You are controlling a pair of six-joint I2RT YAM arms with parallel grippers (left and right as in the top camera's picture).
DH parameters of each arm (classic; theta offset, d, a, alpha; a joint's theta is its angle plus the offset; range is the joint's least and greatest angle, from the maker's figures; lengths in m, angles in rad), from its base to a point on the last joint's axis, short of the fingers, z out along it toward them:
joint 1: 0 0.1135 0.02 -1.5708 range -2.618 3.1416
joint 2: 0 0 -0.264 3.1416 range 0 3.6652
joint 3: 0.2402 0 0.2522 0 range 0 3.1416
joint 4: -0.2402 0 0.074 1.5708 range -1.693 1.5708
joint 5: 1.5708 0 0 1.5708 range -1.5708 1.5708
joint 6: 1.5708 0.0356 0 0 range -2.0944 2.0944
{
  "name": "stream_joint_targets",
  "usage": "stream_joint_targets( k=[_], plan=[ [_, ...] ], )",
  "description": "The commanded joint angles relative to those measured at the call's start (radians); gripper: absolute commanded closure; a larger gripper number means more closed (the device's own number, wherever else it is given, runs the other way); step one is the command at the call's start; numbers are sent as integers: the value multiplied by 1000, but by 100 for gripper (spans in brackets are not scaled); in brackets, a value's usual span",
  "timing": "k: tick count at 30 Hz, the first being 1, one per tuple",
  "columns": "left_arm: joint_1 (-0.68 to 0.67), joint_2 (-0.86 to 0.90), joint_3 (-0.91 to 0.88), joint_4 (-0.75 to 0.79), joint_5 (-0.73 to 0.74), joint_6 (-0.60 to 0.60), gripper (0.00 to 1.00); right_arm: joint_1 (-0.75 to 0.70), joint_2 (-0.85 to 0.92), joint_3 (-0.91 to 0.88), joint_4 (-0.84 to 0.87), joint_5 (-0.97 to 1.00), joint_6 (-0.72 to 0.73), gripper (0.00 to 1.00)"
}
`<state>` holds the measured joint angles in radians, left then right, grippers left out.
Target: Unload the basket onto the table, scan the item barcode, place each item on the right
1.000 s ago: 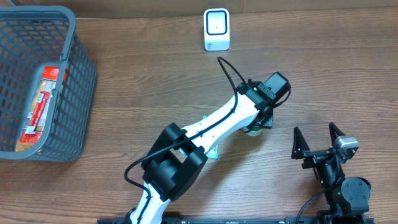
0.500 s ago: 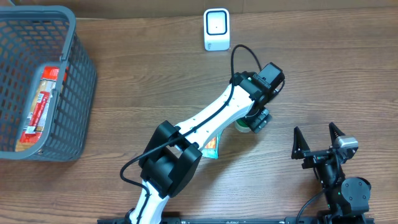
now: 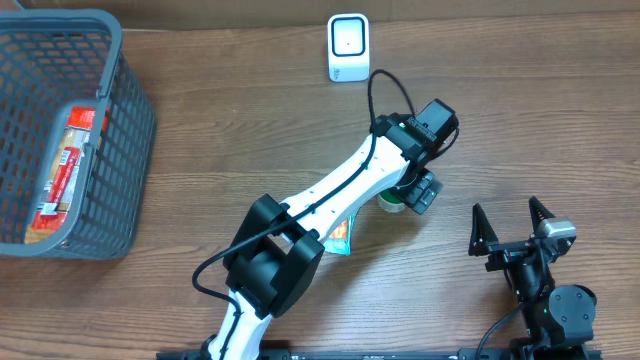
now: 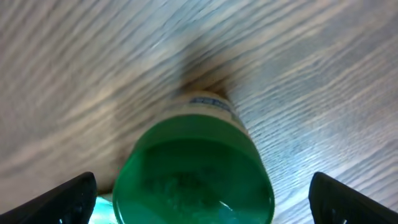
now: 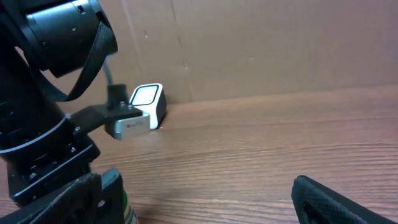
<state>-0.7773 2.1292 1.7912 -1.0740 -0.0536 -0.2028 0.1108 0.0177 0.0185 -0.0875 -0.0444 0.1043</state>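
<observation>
Hovering over the green-capped bottle [image 4: 194, 180], the left gripper [image 3: 416, 192] has its fingers spread wide, clear of the cap on both sides. The bottle sits mid-table, near and right of the scanner [image 3: 347, 47]. Its long axis runs toward the wrist camera, cap end closest. The right gripper [image 3: 510, 228] gapes, holding nothing.

A brown wooden table [image 3: 220, 120] carries a grey mesh basket [image 3: 135, 140] at its left edge, a white scanner [image 3: 348, 47] at the back, and a green-lidded bottle [image 3: 389, 204] near the middle, just beside a colourful packet [image 3: 342, 237].
</observation>
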Motion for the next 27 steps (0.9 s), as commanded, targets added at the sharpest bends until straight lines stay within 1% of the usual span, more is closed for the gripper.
stream_joint_targets(
  k=[1,3,5,7,12,13,14,15,16,18,20,27],
  plan=[
    [-2,3,24,-7,-2,-329,0,-6,0,-11,6,6,-2,0],
    [-5,3,23,-14,-2,-439,0,-6,0,-11,6,6,-2,0],
    [-7,3,23,-25,-2,-512,0,-6,0,-11,6,6,-2,0],
    [-10,3,23,-28,-2,-539,7,-6,0,-11,6,6,-2,0],
    [-16,3,23,-29,-2,-539,21,-6,0,-11,6,6,-2,0],
    [-16,3,23,-28,-1,-539,28,-6,0,-11,6,6,-2,0],
    [-16,3,23,-28,-1,-538,44,-6,0,-11,6,6,-2,0],
    [-16,3,23,-29,1,-538,53,-6,0,-11,6,6,-2,0],
    [-16,3,23,-29,3,-537,57,-6,0,-11,6,6,-2,0],
    [-16,3,23,-29,3,-528,57,-6,0,-11,6,6,-2,0],
    [-16,3,23,-25,2,-488,57,-6,0,-11,6,6,-2,0],
    [-16,3,23,-13,2,-251,52,-6,0,-11,6,6,-2,0]
  ],
)
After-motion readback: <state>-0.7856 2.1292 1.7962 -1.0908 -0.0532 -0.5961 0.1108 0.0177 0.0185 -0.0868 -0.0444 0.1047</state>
